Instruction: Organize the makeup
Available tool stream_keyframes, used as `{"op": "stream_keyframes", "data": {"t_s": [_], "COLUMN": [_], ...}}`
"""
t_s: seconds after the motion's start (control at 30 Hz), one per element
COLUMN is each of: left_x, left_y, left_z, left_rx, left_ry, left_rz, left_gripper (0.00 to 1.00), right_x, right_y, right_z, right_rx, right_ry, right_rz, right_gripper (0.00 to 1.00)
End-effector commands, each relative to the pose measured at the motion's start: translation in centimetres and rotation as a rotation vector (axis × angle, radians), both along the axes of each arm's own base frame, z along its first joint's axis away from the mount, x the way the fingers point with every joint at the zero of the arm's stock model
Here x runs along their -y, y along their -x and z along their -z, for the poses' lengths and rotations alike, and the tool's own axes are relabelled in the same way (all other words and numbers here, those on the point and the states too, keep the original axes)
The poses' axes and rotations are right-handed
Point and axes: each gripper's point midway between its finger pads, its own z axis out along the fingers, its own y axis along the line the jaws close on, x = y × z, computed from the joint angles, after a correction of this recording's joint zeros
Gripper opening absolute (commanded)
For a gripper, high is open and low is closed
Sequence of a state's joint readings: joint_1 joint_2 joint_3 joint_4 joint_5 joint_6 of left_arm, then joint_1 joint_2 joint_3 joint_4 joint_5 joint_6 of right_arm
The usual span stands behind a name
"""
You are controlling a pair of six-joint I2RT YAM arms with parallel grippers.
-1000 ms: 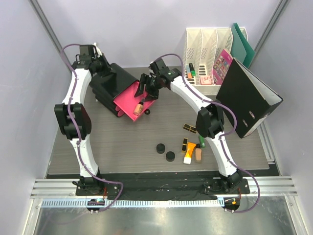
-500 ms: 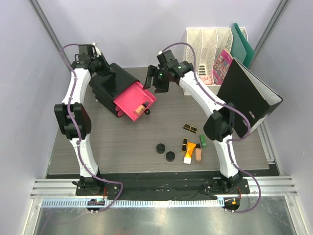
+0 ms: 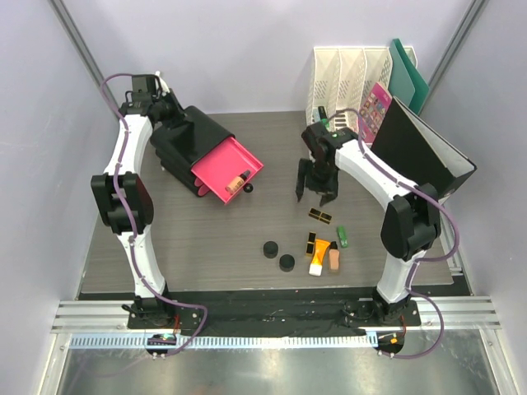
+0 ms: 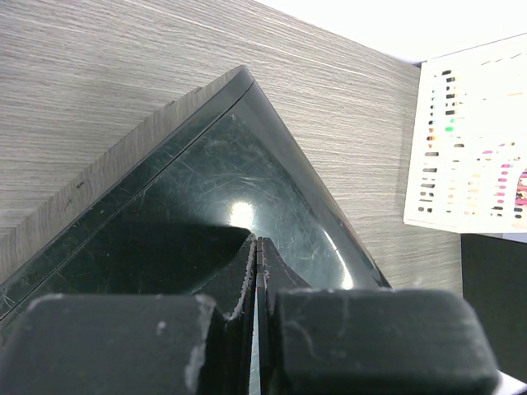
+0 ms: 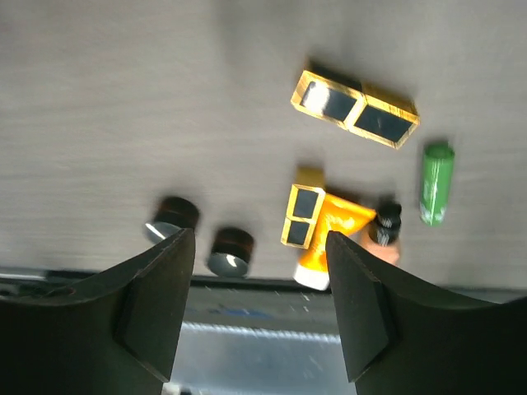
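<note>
the right gripper (image 3: 316,196) hangs over the wooden table (image 3: 165,239) with its fingers spread wide and nothing between them, close to a black-and-gold case (image 3: 321,216). nearer the arm bases lies the rest of the loose makeup: a second black-and-gold case (image 3: 311,243) beside the orange-and-white tube (image 3: 319,257), a peach bottle (image 3: 333,260) touching that tube, and the green tube (image 3: 342,237) just to the right. two black round compacts (image 3: 269,248) sit side by side left of this cluster.

the left gripper (image 3: 169,115) rests on the tilted black box (image 3: 185,136), its fingers (image 4: 165,337) pressed almost together against the glossy black surface. the pink drawer (image 3: 216,160) stands slid out, and another peach bottle (image 3: 237,182) lies in it.
</note>
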State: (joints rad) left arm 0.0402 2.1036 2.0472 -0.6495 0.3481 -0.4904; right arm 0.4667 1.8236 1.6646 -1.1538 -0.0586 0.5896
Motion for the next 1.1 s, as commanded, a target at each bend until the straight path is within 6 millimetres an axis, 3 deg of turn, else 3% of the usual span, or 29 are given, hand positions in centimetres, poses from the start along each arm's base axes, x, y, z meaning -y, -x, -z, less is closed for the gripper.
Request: {"op": "stream_keyframes", "data": {"t_s": [0.0, 0.13, 0.33, 0.63, 0.83, 1.07], "left_x": [-2.6, -2.6, -2.4, -2.3, -2.2, -2.2], "left_y": [4.9, 5.1, 5.3, 5.4, 5.3, 5.4], "left_z": [10.8, 11.1, 11.6, 12.3, 12.7, 12.5], "left_rx": [-0.378, -0.388, -0.392, -0.407, -0.415, -0.415], "left_ry": [-0.099, -0.100, -0.094, -0.085, -0.082, -0.087], "left_rz": [-0.040, -0.037, -0.034, -0.027, -0.022, -0.018], "left_gripper": [0.00, 0.00, 0.00, 0.00, 0.00, 0.00], "right_x": [1.2, 2.9, 5.9, 7.2, 7.6, 6.4], "right_y": [4.6, 7.8, 10.8, 15.4, 16.2, 15.5], "right_z": [1.8, 3.8, 3.7, 5.6, 8.1, 10.6], "right_rx": [-0.135, -0.246, -0.279, -0.407, -0.422, -0.409], "right_ry": [0.033, 0.092, 0.194, 0.205, 0.213, 0.161], "right_rz": [-0.014, -0.018, 0.034, 0.051, 0.051, 0.042], "right_gripper": [0.70, 0.68, 0.65, 0.64, 0.64, 0.59]}}
